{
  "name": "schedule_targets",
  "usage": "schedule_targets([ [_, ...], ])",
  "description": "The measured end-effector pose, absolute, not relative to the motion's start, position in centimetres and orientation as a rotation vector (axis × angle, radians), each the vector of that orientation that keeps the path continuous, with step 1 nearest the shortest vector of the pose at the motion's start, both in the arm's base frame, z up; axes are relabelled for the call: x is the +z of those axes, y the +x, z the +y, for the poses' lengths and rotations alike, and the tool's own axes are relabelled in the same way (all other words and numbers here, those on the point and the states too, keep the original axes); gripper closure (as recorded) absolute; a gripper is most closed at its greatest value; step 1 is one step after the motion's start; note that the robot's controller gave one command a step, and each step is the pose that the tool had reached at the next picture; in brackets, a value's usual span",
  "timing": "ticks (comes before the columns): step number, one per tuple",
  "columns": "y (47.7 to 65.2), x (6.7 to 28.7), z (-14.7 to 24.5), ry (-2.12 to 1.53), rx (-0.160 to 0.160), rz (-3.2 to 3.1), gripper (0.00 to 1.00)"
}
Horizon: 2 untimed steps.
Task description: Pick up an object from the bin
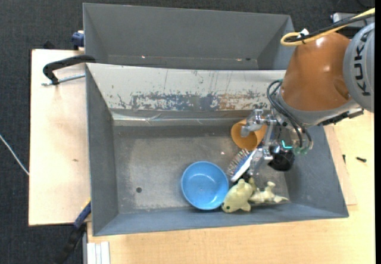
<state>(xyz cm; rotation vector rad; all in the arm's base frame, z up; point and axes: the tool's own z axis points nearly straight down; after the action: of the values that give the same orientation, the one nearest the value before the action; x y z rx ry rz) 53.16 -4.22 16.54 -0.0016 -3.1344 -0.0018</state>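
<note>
Five or so small things crowd the right half of the bin [149, 161], towards the wall nearest the camera; the left half of its floor lies bare. The hand [260, 152] hangs low among them, and whether it is spread or pressed together I cannot tell, since its metal parts and cables overlap there. Just under it on the camera's side lies a pale ribbed piece [239, 166], tilted, its upper end hidden by the hand; what kind of thing it is I cannot make out. This is the thing nearest the hand, but nothing can be seen gripped. A blue bowl [204, 185] sits upright just left of it. Against the near wall, touching the bowl's right rim, lies a yellowish plush [237, 198], and beside that a paler toy [269, 196] whose shape is unclear. Behind the hand an orange cup [243, 134] shows in part, its right side covered. A black lump [281, 160] right of the hand may belong to the robot or to the bin. The arm's orange cover [312, 75] hides the bin's far right corner.
</note>
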Motion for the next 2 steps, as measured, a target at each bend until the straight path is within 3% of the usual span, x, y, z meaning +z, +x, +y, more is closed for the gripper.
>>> schedule_targets([
  [1, 51.14, 7.15, -2.91, -0.081, -0.006, -3.155, 0.0],
  [2, 51.1, 7.29, -2.66, -0.069, -0.009, -3.153, 1.0],
])
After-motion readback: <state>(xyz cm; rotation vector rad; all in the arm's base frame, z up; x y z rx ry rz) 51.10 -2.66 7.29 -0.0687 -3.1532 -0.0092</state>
